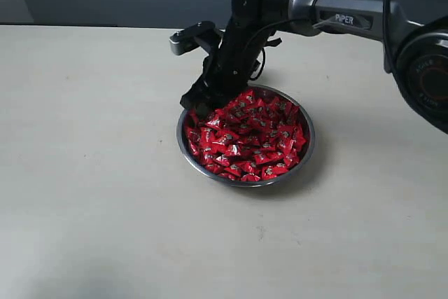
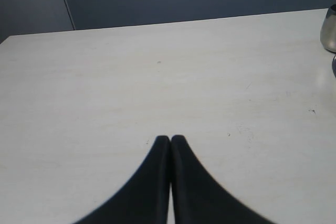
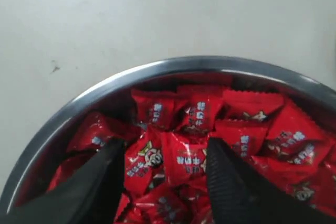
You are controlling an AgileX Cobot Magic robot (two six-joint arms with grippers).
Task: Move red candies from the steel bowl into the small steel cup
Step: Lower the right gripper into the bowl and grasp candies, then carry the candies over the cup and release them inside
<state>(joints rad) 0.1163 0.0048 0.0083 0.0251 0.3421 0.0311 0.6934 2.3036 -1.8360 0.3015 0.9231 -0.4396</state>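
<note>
Right gripper (image 3: 164, 146) apart, seemingly in red candies (image 3: 202, 109), steel bowl (image 3: 173, 65) edge; left gripper (image 2: 170, 140) together.

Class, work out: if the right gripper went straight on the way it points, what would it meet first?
The shiny red wrapped candies heaped in the wide steel bowl, between the open jaws of the right gripper; it may already touch them.
</note>
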